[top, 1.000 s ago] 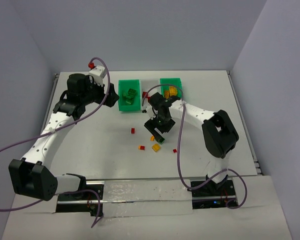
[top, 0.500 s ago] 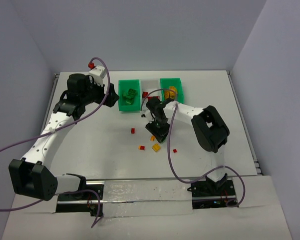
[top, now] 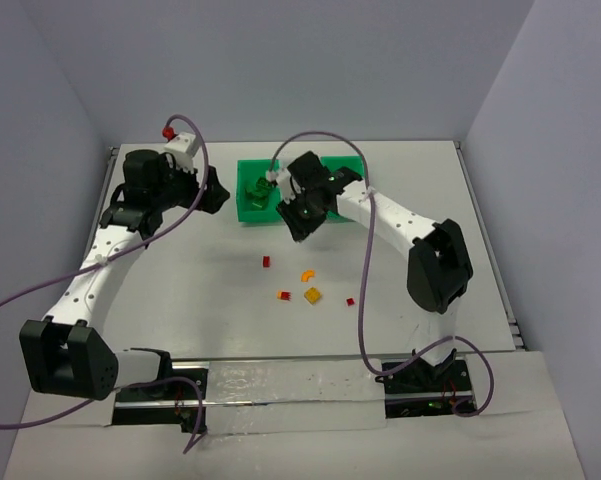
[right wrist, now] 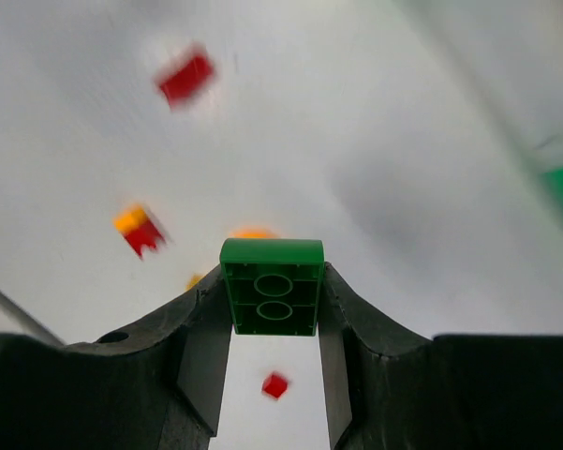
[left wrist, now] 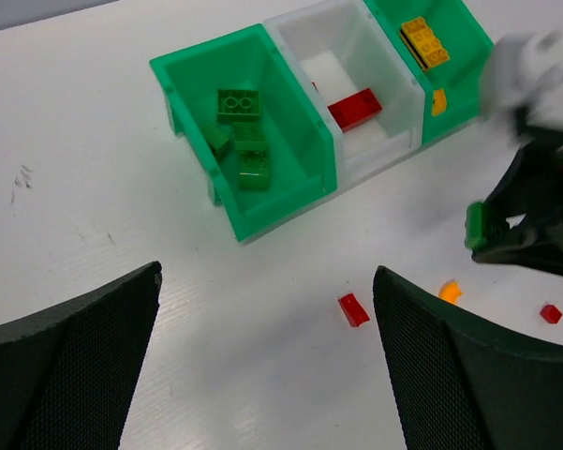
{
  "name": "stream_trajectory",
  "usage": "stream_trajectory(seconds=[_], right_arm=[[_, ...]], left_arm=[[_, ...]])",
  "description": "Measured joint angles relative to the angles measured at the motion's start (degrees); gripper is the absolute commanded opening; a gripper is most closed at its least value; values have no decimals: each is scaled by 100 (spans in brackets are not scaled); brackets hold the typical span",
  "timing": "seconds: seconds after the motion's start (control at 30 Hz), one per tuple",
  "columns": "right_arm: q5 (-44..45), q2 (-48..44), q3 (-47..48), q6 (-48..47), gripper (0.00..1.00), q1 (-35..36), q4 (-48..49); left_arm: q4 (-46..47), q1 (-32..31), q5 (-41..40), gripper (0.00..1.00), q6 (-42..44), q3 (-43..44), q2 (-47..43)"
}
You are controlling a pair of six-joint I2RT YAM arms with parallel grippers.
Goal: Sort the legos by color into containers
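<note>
My right gripper [right wrist: 272, 281] is shut on a green lego brick [right wrist: 272, 298], held above the table with its hollow underside facing the camera. In the top view that gripper [top: 296, 222] hovers just in front of the containers. The left green bin [left wrist: 262, 178] holds several green bricks, the white middle bin [left wrist: 390, 139] a red brick [left wrist: 355, 108], and the right green bin [left wrist: 468, 21] orange pieces. My left gripper [left wrist: 267, 281] is open over bare table, left of the bins [top: 242, 205]. Loose legos lie below: a red brick [top: 266, 262], an orange half-disc [top: 307, 274], a yellow piece [top: 312, 295].
More loose pieces lie on the white table: an orange-and-red bit [top: 283, 295] and a tiny red bit [top: 350, 301]. The right arm's purple cable [top: 364, 300] hangs over the table's right half. Grey walls close in the table on three sides.
My right gripper shut on the green brick on the table, then lifted it up and back toward the bins. The left arm shifted slightly left and stayed open.
</note>
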Motion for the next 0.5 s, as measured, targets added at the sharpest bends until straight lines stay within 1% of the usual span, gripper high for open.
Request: stream_trajectory(seconds=[0.1,0.17,0.27,0.33,0.4,0.47,0.5], right_arm=[[90,-97,535,138,0,0,716],[115,11,879,288,0,-4,1170],[109,589,1653,516,0,-2,1706],[140,1087,2095,642,5,-2,2046],[195,1507,2340,731,10,-2,2286],[315,1832,2407,784,22,-2,2495],[379,1958,2412,804,35,-2,2586]], left_arm=[[149,484,415,99,-280,-165,-14],[264,866,744,99,-570,-223,-6],[527,1352,1222,99,-1035,-242,13],[699,1516,1438,99,-1253,-254,16],[878,1568,1579,99,-1408,-297,11],[1045,1560,1652,99,-1488,-415,-21],[1060,1555,1680,99,-1497,-459,-37]])
